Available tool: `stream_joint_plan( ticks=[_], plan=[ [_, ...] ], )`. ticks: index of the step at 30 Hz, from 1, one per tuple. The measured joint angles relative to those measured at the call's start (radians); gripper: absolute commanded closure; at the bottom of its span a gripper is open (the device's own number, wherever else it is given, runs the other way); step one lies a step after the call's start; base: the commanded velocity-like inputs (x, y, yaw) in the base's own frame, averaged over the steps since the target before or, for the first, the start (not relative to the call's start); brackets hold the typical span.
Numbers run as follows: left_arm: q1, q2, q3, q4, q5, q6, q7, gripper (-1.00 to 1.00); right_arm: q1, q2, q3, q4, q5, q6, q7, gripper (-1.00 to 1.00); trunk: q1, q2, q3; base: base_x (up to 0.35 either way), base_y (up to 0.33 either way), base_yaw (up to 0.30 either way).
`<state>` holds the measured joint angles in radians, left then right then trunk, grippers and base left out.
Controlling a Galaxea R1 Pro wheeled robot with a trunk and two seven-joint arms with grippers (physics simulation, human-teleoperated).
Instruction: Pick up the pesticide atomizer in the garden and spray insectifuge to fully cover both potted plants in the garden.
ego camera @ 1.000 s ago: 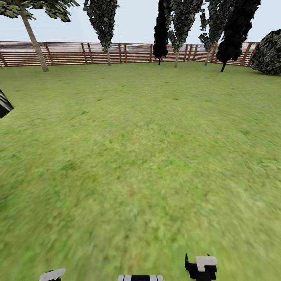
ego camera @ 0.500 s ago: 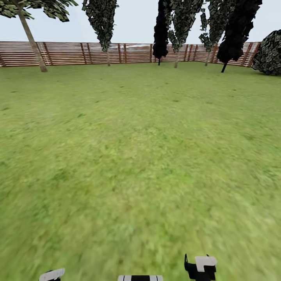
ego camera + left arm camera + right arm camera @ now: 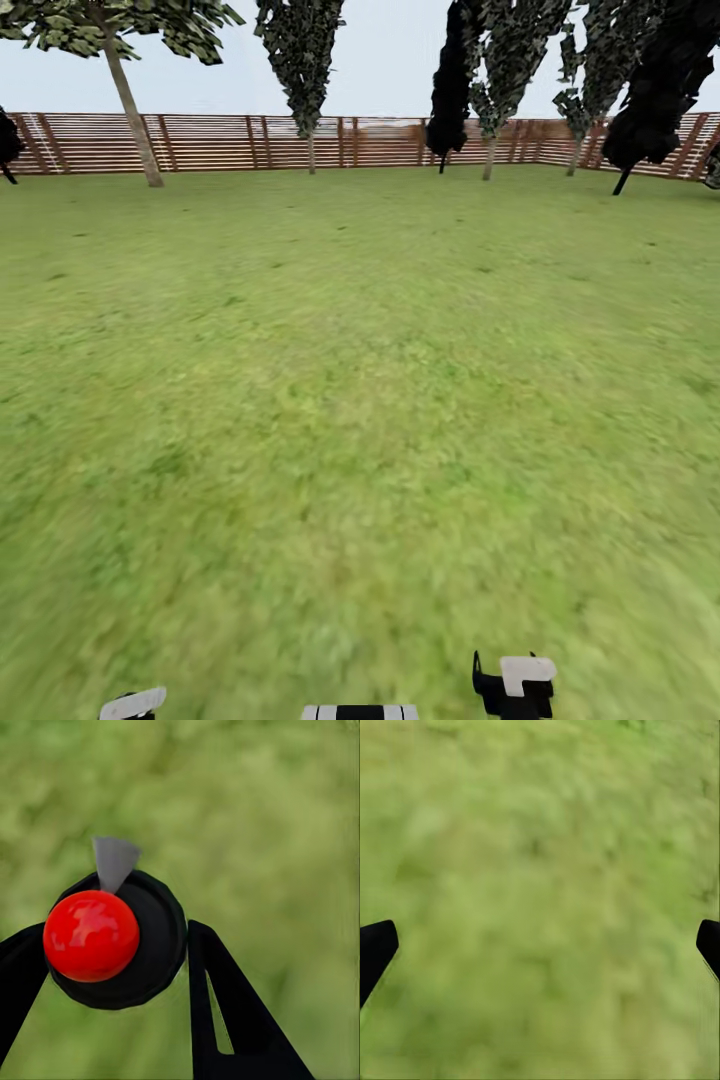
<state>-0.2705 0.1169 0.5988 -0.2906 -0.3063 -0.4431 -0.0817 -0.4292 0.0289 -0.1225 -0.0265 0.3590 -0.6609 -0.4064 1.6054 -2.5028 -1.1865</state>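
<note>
My left gripper (image 3: 112, 967) has its two dark fingers (image 3: 225, 1020) spread to either side of a round black thing with a glossy red ball (image 3: 91, 935) on it and a small grey wedge poking out beyond. The fingers flank this round thing, but I cannot tell whether they press on it or only frame it, nor whether it is the spray bottle seen end-on, so I cannot say how this gripper stands. Past it there is only blurred grass.

My right gripper (image 3: 540, 945) is spread wide, its fingertips (image 3: 375, 949) at the two far edges of the wrist view, with nothing between them but lawn (image 3: 540, 870).

Looking ahead from my head, the lawn runs flat and bare to a brown slat fence (image 3: 220, 142), with a pale-trunked tree (image 3: 128, 100) at the left and dark slim trees (image 3: 455, 80) along the back. Neither the small speckled plants nor the stone patio lies within this stretch, so I judge they sit off to one side or behind me. I cannot yet say which arm is nearer to them; turning the base to find them comes first.
</note>
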Motion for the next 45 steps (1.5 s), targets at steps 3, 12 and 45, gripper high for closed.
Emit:
stream_joint_plan(
  ticks=[3,12,45],
  plan=[
    [0.0,0.0,0.0,0.0,0.0,-0.001,0.001,1.0,0.0,0.0,0.0,0.0,0.0,0.0,0.0,-1.0,0.0,0.0,0.0,0.339,-0.103,0.277],
    [0.0,-0.001,0.0,0.0,0.0,0.0,0.001,1.0,0.0,0.0,0.0,0.0,0.0,0.0,0.0,-1.0,0.0,0.0,0.0,0.34,-0.106,0.137],
    [0.0,0.0,0.0,0.0,0.0,0.0,0.001,1.0,0.0,0.0,0.0,0.0,0.0,0.0,0.001,-1.0,0.0,0.0,0.0,0.34,-0.08,0.13]
  ],
)
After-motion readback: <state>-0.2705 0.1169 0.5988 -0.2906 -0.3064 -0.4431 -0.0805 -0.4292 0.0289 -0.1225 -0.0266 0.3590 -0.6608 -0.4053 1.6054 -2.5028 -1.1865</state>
